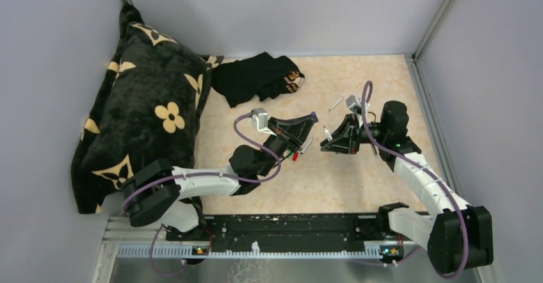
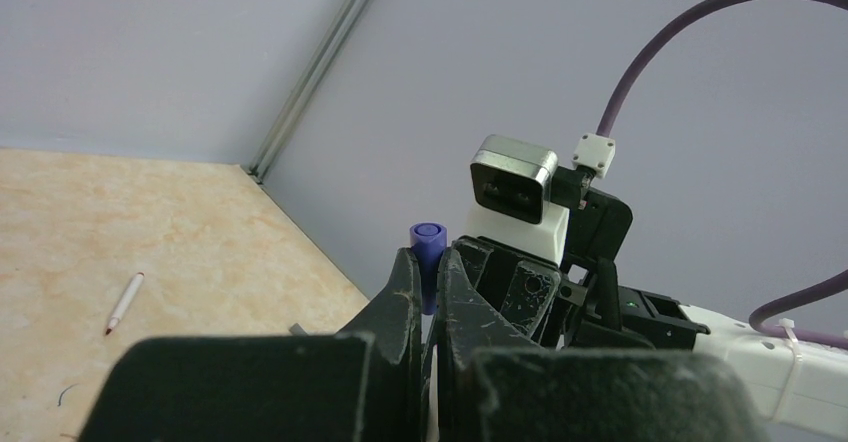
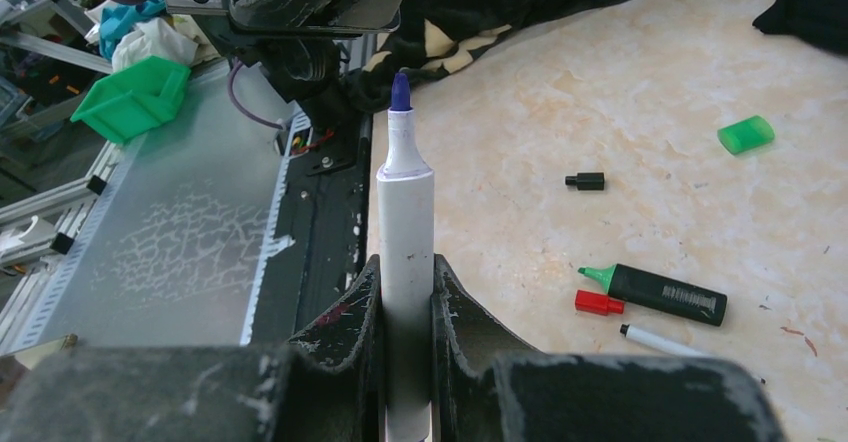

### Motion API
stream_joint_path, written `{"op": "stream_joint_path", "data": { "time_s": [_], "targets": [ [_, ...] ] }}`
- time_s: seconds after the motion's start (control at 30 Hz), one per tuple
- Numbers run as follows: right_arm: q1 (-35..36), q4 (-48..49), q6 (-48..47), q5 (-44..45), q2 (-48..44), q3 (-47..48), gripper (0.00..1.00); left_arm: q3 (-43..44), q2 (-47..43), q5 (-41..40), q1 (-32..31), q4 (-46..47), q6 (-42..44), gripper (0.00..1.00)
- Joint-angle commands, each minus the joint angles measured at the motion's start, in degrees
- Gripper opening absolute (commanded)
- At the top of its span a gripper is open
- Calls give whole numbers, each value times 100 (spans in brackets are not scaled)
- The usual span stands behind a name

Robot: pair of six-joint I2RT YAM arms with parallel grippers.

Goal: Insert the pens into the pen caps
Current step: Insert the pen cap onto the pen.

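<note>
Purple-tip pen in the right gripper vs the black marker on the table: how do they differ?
Barrel: the purple-tip pen is white and slim; the black marker is thicker. Tip: purple on the pen, green on the marker. Pose: the pen is held off the table in the right gripper; the marker lies flat on it. Both are uncapped.

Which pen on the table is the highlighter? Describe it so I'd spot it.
In the right wrist view, on the beige table, look right of the fingers gripping the upright purple-tipped pen. The highlighter lies there: thick, black-barrelled, green-tipped, unlike the small red cap and the thin white pen next to it.
</note>
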Motion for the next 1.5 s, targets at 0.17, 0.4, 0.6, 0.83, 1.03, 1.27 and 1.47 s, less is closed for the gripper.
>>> {"op": "stream_joint_path", "data": {
  "time_s": [0.17, 0.4, 0.6, 0.83, 1.03, 1.27, 1.47],
  "targets": [
    [131, 319, 76, 152, -7, -42, 0, 205, 263, 129, 31, 593, -46, 0],
    [158, 333, 85, 200, -10, -42, 0, 242, 418, 231, 31, 737, -126, 0],
    [163, 333, 88, 242, -15, -23, 0, 187, 503, 326, 31, 899, -176, 0],
    [158, 334, 103, 249, -27, -16, 0, 141, 566, 338, 27, 967, -241, 0],
    [160, 352, 120, 250, -39, -14, 0, 130, 619, 364, 30, 1007, -256, 0],
    [157, 361, 129, 233, -46, -8, 0, 113, 676, 330, 28, 1020, -256, 0],
    [159, 367, 145, 216, -51, 5, 0, 102, 712, 282, 31, 1021, -231, 0]
  ]
}}
